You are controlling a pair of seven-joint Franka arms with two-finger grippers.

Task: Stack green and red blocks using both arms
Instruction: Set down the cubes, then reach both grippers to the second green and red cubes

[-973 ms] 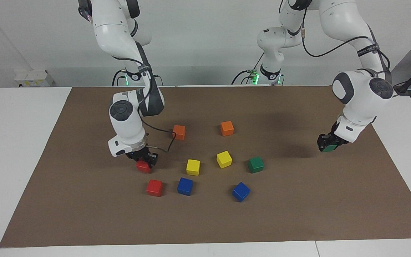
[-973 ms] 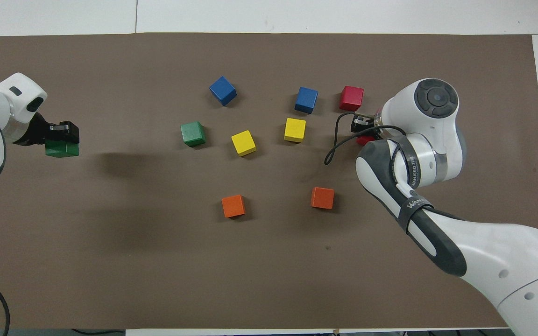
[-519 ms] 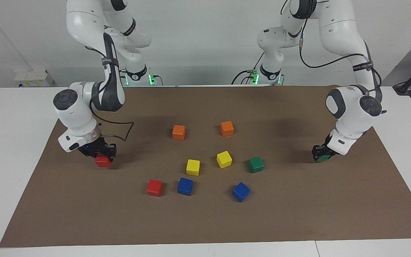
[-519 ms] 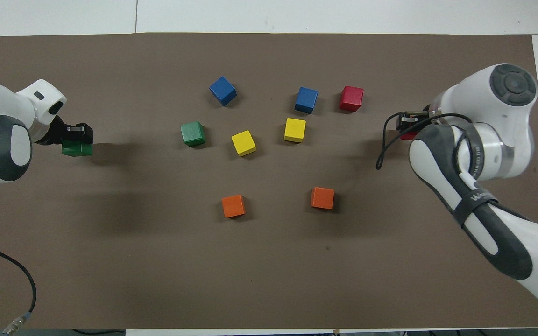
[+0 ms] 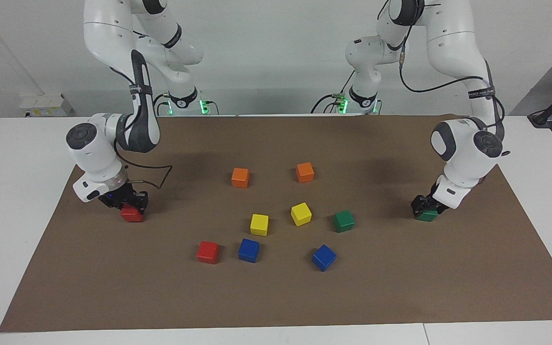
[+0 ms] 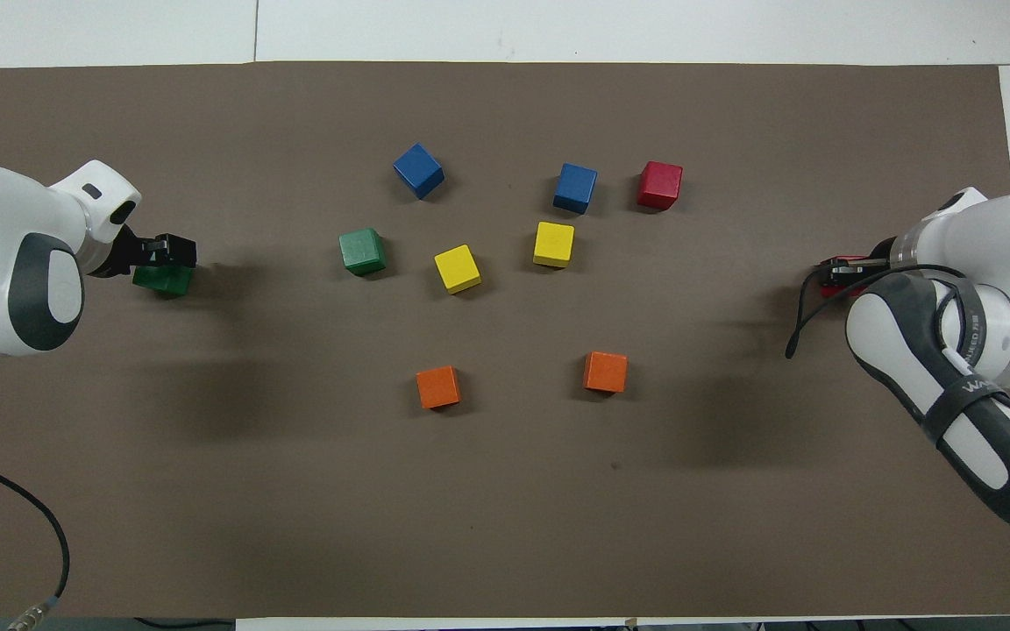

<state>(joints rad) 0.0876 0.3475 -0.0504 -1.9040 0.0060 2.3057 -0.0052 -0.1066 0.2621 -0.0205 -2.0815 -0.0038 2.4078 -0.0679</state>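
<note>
Glossy, smooth painted blocks [image 5: 208, 252] lie on a matt brown paper-like mat [image 5: 400, 287]; the arms' [image 5: 458, 48] shells look smooth glossy plastic.

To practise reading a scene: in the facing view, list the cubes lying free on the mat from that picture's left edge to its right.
Red cube → orange cube → blue cube → yellow cube → second yellow cube → second orange cube → second blue cube → green cube.

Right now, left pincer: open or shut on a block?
Open, letting go of the green block. In the facing view the left pincer releases that block low at the brown mat, toward the left arm's end; contact with the mat cannot be told.
</note>
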